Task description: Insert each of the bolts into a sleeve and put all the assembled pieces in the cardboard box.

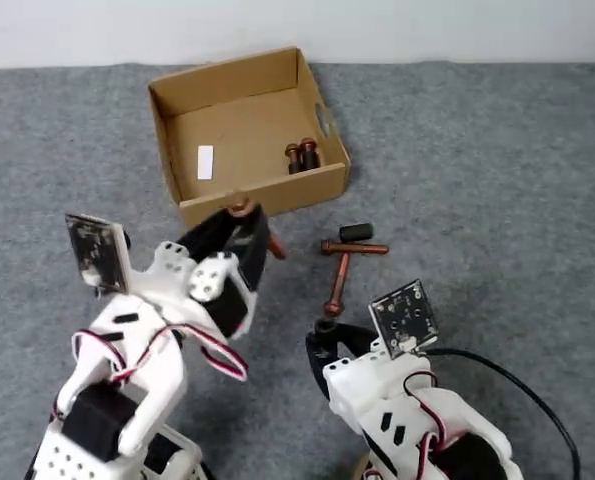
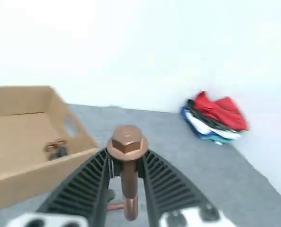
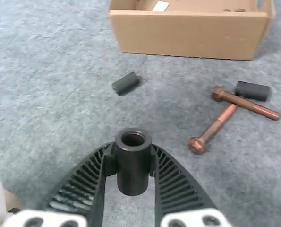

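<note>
Right gripper (image 3: 131, 156) sits closest, its jaws closed part-way around a black sleeve (image 3: 131, 165) held upright with the bore facing up. Left gripper (image 2: 127, 158) is likewise pinched on a copper bolt (image 2: 126, 144). It grips just under the head, so the shank hangs down between the jaws. It stands right by the front wall of the cardboard box (image 1: 267, 195).

Mating the two is probably where trouble lies. With the bolt caught only near its head, the shank may swing on contact and strike the sleeve's rim rather than enter the bore. A hard push then could twist the sleeve out of the right jaws. That left arm is also near enough to the box to nudge it, and a low swing could scatter the parts on the carpet (image 3: 46, 94).

Counted, three bolts are not yet sleeved: one held and two loose bolts (image 3: 211, 130) lying in a T. Three sleeves are bare: one held and two loose sleeves (image 3: 126, 83), one just beside a bolt and the other apart. What look like two assembled pieces (image 1: 302, 155) rest in the box, though they are small and pressed together.
</note>
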Robot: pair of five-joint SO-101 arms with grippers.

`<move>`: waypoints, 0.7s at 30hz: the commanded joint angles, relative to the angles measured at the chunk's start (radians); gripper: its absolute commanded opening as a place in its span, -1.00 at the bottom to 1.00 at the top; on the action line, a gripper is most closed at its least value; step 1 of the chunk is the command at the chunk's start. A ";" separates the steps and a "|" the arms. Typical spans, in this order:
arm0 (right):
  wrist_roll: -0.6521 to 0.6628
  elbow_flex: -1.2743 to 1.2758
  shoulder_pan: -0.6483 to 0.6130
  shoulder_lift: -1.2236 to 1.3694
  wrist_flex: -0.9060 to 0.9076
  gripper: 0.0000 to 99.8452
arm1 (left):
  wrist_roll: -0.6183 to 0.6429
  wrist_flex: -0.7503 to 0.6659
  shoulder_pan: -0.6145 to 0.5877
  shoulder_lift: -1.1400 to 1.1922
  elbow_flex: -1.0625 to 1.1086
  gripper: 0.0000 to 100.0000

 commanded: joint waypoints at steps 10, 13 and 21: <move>0.014 -0.011 -0.031 0.005 -0.028 -0.98 | -0.011 -0.011 0.152 -0.021 0.033 -0.99; 0.037 -0.017 -0.031 0.004 -0.028 -0.98 | -0.008 0.066 0.187 -0.021 0.016 -0.99; 0.064 -0.012 -0.031 0.004 -0.044 -0.98 | -0.012 0.149 0.193 -0.021 0.013 -0.99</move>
